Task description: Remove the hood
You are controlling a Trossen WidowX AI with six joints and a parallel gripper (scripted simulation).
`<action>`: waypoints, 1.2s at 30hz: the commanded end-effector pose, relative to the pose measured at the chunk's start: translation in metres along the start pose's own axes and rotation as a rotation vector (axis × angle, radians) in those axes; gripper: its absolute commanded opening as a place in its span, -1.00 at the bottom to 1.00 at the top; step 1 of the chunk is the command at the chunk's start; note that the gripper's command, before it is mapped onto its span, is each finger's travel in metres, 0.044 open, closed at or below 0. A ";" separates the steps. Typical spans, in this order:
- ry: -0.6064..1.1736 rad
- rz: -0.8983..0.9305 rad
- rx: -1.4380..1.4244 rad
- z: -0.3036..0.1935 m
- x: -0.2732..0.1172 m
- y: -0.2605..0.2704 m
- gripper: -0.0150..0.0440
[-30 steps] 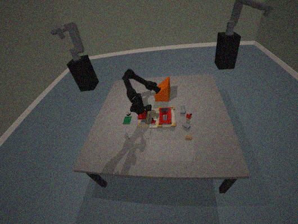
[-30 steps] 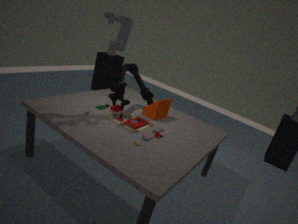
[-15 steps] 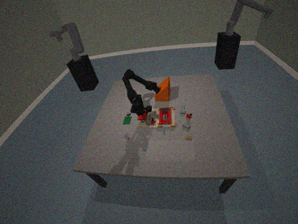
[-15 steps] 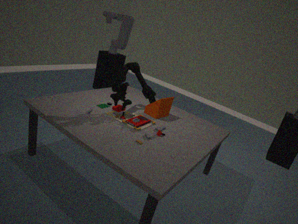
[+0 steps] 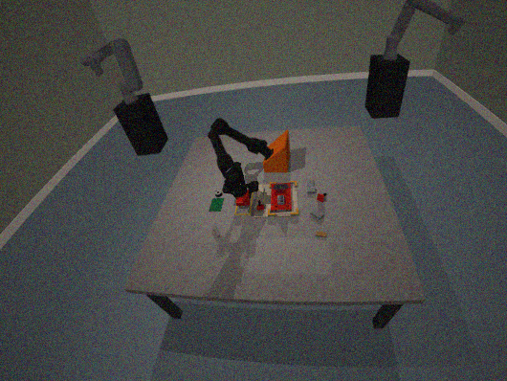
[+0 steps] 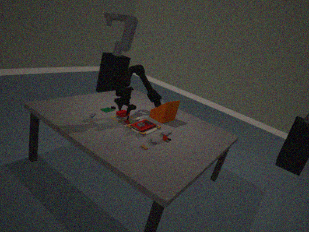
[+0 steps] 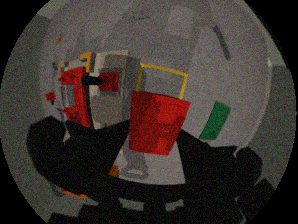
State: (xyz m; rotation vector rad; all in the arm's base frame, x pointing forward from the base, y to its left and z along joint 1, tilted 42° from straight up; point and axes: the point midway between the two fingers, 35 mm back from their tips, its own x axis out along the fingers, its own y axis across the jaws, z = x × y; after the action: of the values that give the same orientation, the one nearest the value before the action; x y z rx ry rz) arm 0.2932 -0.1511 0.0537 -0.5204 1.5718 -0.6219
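1. Your black pincer (image 5: 243,197) is clamped on the flat red hood panel (image 7: 156,123), held above the grey counter (image 5: 287,268).
2. The hood is held beside the red-and-white toy car (image 5: 281,197), and the yellow-edged marked area shows beneath it.
3. A small green rectangle lies just beside the pincer, apart from the hood.
4. An orange wedge block (image 5: 278,153) stands behind the car.

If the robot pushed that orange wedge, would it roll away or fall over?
Probably neither. The orange wedge rests on a broad flat base on the table, so it would likely slide. It looks stiff, with sharp straight edges. Its sloped face could let a pusher slip upward.
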 end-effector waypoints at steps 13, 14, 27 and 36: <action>0.002 -0.003 -0.006 -0.001 0.008 0.000 -0.49; 0.002 -0.003 -0.006 -0.001 0.008 0.000 -0.49; 0.002 -0.003 -0.006 -0.001 0.015 0.000 -0.49; 0.002 -0.003 -0.006 -0.001 0.019 0.000 -0.49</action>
State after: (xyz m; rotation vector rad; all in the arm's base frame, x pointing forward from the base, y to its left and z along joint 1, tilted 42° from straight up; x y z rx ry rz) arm 0.2914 -0.1625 0.0413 -0.5216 1.5718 -0.6230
